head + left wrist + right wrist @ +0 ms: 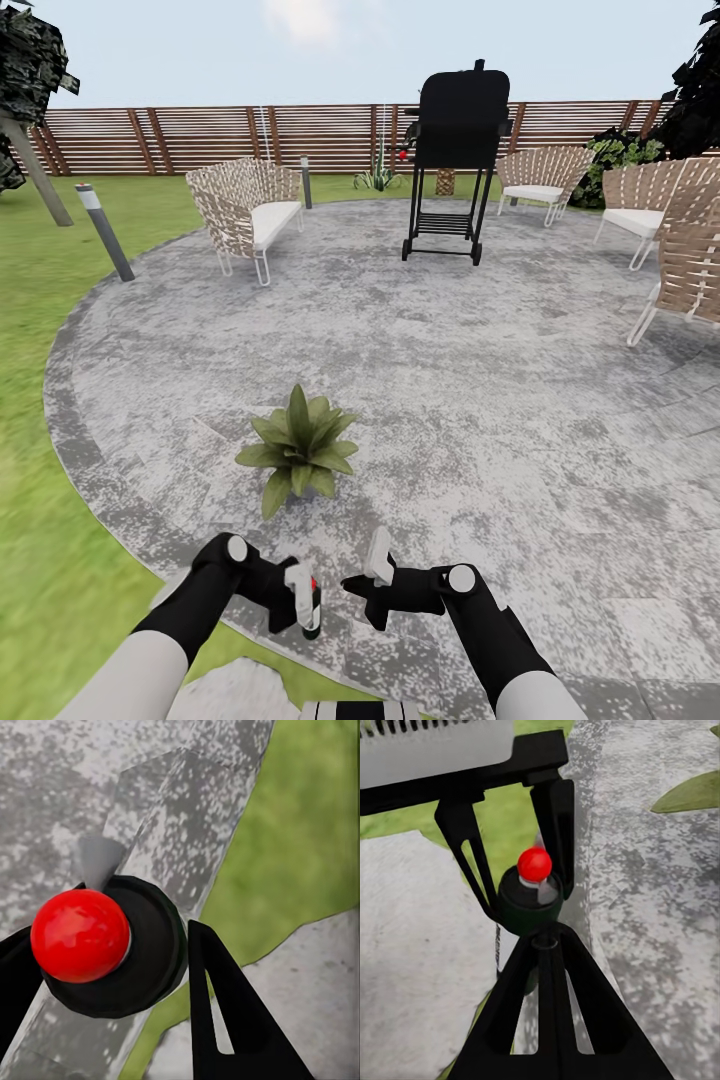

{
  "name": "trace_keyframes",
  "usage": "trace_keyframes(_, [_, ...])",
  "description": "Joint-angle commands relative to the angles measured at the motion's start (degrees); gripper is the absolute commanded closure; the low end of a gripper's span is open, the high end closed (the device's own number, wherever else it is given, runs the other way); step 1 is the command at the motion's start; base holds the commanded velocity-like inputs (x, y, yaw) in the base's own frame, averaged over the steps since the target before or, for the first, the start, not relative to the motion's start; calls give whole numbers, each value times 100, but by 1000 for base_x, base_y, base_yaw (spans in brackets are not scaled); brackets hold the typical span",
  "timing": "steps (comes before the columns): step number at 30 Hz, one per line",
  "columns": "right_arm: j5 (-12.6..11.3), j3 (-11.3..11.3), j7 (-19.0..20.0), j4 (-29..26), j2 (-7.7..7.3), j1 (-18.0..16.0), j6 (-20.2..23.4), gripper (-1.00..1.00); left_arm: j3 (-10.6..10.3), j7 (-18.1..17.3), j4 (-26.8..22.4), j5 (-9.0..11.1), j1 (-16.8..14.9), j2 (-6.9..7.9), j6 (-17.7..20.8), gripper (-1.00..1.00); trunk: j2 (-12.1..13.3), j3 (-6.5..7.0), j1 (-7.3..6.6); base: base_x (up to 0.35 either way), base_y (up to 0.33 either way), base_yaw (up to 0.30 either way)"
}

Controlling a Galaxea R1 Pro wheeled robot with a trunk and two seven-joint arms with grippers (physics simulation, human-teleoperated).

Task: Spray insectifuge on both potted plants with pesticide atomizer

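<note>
Left tool (306, 600) was clamped on the pesticide atomizer (310, 598), its dark fingers (225, 1012) pressed against either side of the bottle just below the red top (79, 935). The bottle stood roughly upright, long axis vertical. Right tool (365, 585) sat just beside it, fingers pressed together with nothing between them. Potted plant (298, 447) lay ahead of both tools on the patio (480, 400), slightly nearer the left arm. In my judgement, spraying called for aiming the nozzle forward.
</note>
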Motion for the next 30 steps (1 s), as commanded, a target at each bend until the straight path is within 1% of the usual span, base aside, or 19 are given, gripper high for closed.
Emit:
trace_keyframes(1, [55,-11,5,-4,4,-2,-50,100,-16,-26,-8,-18,-1,-1,4,100,-2,-5,-1,0,0,0])
trace_keyframes(7, [63,-11,-2,-2,4,-2,-50,100,-27,-41,0,8,-1,-10,-105,100,-2,-5,-1,0,0,0])
trace_keyframes(13, [64,-11,-2,-2,4,-2,-50,100,-109,-260,1,11,-1,-10,-133,100,-2,-5,-1,0,0,0])
trace_keyframes(23, [64,-11,-5,-2,4,-2,-50,100,-110,-307,1,23,-6,-26,-141,100,-2,-5,-1,0,0,0])
trace_keyframes(30, [64,-11,-11,-2,4,-2,-50,100,-126,-311,1,30,-10,-121,-139,100,-2,-5,-1,0,0,0])
